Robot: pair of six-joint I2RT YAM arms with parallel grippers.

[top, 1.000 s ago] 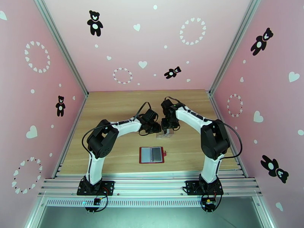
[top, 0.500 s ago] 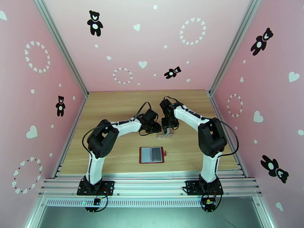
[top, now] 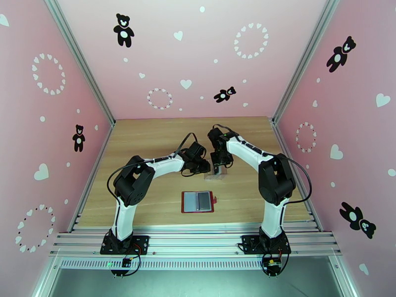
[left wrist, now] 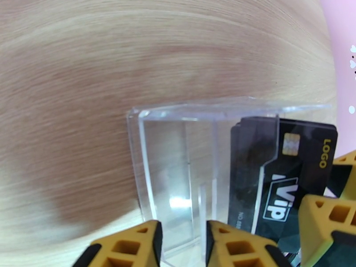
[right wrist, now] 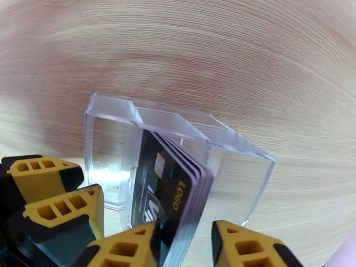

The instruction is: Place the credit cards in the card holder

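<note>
We see right gripper (right wrist: 183, 234), jaws open astride credit cards (right wrist: 175, 183) in clear tray (right wrist: 242, 174); left gripper (left wrist: 182, 234), jaws astride tray wall, grip unclear.

Clear rectangular plastic tray (top: 214, 176) on a pale wood-grain tabletop (top: 148, 139).
The tray stands just below the centre of the top view, its see-through walls and inner dividers upright. Pink walls (top: 163, 50) with black bear and white heart stickers enclose the tabletop. Ribbed aluminium rails (top: 198, 240) cross the lower frame.

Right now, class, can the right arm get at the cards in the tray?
Likely yes: the right gripper straddles the cards, which poke out of the open tray; nothing blocks them.
</note>
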